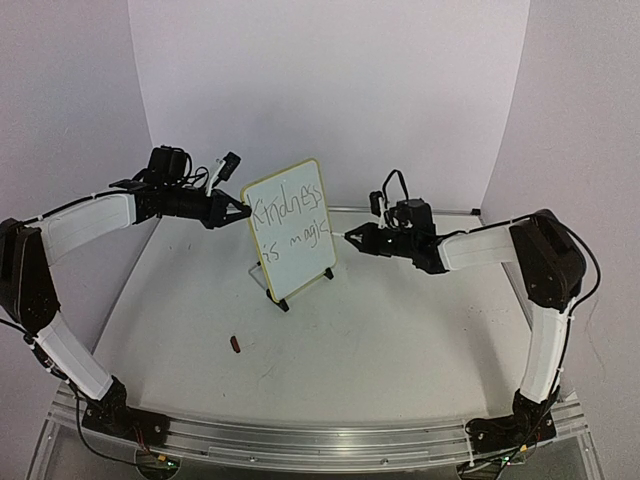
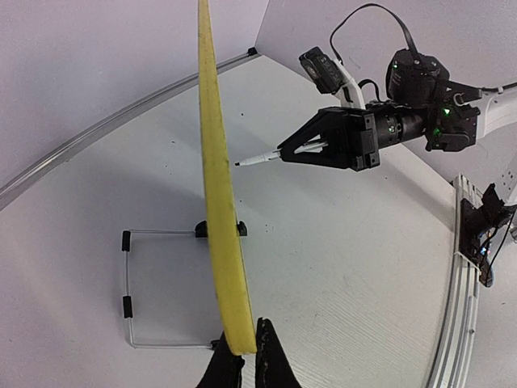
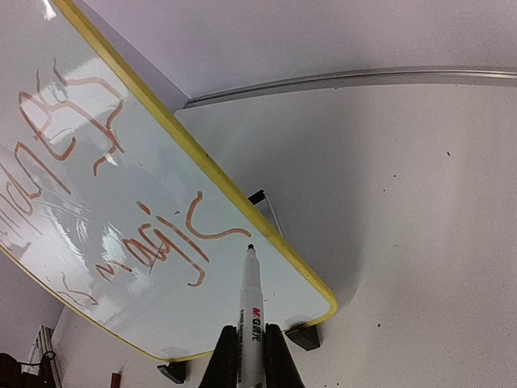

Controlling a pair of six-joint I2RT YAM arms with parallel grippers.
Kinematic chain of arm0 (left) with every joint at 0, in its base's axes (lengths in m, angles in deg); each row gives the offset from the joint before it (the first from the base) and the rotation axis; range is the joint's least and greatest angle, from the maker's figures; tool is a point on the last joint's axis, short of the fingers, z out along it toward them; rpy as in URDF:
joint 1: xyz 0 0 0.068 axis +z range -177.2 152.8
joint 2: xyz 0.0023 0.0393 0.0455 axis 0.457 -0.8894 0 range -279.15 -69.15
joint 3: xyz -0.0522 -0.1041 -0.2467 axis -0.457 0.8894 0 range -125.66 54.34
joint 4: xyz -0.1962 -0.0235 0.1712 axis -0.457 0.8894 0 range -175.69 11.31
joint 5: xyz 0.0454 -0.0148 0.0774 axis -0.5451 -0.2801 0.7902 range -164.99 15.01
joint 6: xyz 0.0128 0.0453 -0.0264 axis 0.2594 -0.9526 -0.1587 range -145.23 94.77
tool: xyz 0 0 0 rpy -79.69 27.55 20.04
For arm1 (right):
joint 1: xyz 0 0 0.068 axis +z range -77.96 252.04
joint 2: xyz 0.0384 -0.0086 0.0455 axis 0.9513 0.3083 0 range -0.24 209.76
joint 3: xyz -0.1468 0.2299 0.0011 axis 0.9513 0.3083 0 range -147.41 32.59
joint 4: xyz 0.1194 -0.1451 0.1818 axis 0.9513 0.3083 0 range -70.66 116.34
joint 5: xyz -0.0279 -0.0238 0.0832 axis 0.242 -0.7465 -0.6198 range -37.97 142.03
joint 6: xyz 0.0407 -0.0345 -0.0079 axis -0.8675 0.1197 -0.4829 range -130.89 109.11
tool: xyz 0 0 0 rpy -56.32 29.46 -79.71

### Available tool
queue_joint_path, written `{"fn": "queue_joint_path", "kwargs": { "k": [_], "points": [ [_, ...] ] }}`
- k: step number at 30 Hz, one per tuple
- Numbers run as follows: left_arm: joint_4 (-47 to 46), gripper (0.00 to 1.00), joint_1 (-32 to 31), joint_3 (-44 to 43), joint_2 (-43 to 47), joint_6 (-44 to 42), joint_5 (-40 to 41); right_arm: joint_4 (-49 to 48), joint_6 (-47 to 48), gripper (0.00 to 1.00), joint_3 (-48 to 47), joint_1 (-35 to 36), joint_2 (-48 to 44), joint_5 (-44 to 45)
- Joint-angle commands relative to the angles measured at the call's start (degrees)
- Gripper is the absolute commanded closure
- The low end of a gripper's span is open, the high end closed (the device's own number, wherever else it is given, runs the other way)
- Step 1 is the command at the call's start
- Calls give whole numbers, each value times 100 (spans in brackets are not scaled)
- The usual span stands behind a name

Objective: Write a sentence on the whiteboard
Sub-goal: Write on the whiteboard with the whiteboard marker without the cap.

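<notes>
The whiteboard point(image 1: 290, 225) stands tilted on the table on small black feet, its yellow frame edge-on in the left wrist view point(image 2: 214, 162). The sentence point(image 1: 290, 215) reads "Kindness is magic" in two lines; its last letters point(image 3: 174, 242) show in the right wrist view. My left gripper point(image 1: 243, 209) is shut on the board's left edge, its fingertips point(image 2: 275, 356) pinching the frame. My right gripper point(image 3: 251, 343) is shut on a white marker point(image 3: 250, 299). The marker's tip is just short of the board, right of the final "c". The marker point(image 2: 260, 158) shows with a small gap to the board.
A small red-brown cap point(image 1: 236, 345) lies on the table in front of the board. A wire stand point(image 2: 128, 283) props the board from behind. White walls enclose the back and sides, with a metal rail point(image 1: 300, 440) along the near edge.
</notes>
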State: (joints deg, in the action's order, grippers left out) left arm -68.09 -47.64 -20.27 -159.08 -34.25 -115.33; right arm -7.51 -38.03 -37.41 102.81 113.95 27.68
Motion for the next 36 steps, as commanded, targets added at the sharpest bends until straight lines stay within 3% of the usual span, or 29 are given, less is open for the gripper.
{"fn": "queue_joint_path", "kwargs": {
  "k": [1, 36],
  "points": [
    [436, 100, -64, -4, -137, -135, 131, -374, -72, 100, 74, 0, -185, -134],
    [443, 100, -65, -10, -156, -137, 131, -455, -294, 100, -218, 10, 348, -162]
  ]
}}
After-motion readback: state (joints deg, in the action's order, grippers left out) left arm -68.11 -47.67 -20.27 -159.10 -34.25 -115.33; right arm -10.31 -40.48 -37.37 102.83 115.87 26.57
